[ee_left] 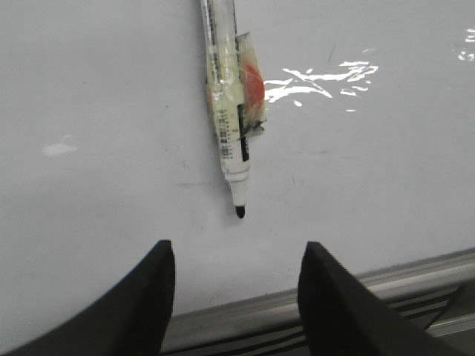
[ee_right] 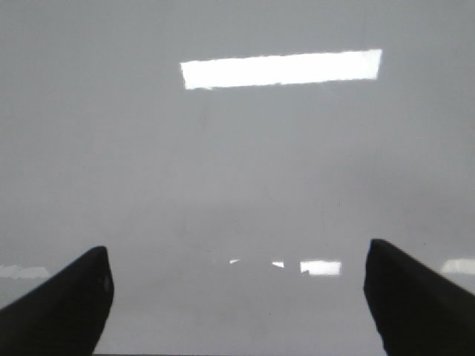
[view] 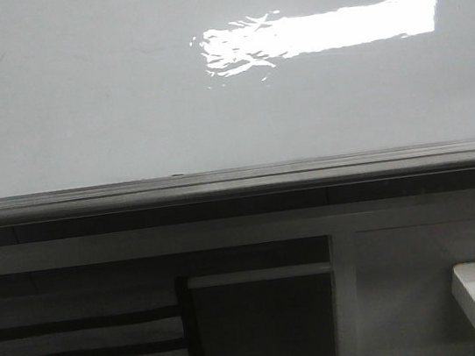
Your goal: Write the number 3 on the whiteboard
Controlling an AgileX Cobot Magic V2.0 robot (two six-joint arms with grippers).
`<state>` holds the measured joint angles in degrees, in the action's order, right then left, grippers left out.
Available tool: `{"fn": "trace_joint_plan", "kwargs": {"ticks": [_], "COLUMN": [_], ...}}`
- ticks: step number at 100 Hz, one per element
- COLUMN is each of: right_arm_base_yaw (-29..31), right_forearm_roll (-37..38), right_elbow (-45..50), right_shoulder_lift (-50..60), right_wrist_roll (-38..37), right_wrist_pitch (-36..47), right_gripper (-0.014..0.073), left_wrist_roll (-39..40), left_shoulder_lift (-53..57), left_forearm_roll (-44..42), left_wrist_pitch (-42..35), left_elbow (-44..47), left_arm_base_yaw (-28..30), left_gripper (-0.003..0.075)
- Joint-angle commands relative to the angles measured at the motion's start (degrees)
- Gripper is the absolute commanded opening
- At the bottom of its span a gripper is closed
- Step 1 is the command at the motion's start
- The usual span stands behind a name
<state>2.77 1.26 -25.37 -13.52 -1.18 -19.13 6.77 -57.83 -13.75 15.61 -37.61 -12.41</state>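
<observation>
1. No number 3 is on the whiteboard (view: 122, 114) yet; it is blank apart from faint smudges.
2. My left claw (ee_left: 236, 285) gapes empty just short of the uncapped black marker (ee_left: 226, 96), which lies on the board with tape around its barrel. I should close on the barrel, well above the tip.
3. My right claw (ee_right: 237, 297) is spread wide, empty.
4. The metal frame edge (ee_left: 297, 300) runs close under the left claw; open board lies beyond.

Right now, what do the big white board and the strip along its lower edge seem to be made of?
The whiteboard looks like a smooth, glossy coated panel: it mirrors a ceiling light sharply. The frame edge looks like dull grey metal, probably aluminium, judging by its ridged lines.
</observation>
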Motion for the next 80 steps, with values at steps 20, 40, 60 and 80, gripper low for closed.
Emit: {"fn": "trace_joint_plan", "kwargs": {"ticks": [20,40,60,80], "right_arm_base_yaw": [0.3,0.3,0.3,0.3], "right_forearm_roll": [0.0,0.0,0.0,0.0], "right_elbow": [-1.9,-1.9,-1.9,-1.9], "right_shoulder_lift": [-1.1,-1.1,-1.1,-1.1], "right_wrist_roll": [0.6,0.6,0.6,0.6], "right_wrist_pitch": [4.7,4.7,4.7,4.7], "right_gripper": [0.0619,0.0619,0.0619,0.0619], "left_wrist_roll": [0.4,1.0,1.0,1.0], "left_shoulder_lift": [-12.1,-16.9,-18.4,-18.5], "left_forearm_roll": [-0.1,1.8,1.7,1.1], "left_wrist_pitch": [-7.0,-11.9,-14.2,-14.2], "left_elbow": [-7.8,-9.2,-9.3,-9.3], "left_arm_base_yaw": [0.7,2.3,2.3,2.3], "left_gripper": [0.0333,0.0333,0.0324,0.0162]}}
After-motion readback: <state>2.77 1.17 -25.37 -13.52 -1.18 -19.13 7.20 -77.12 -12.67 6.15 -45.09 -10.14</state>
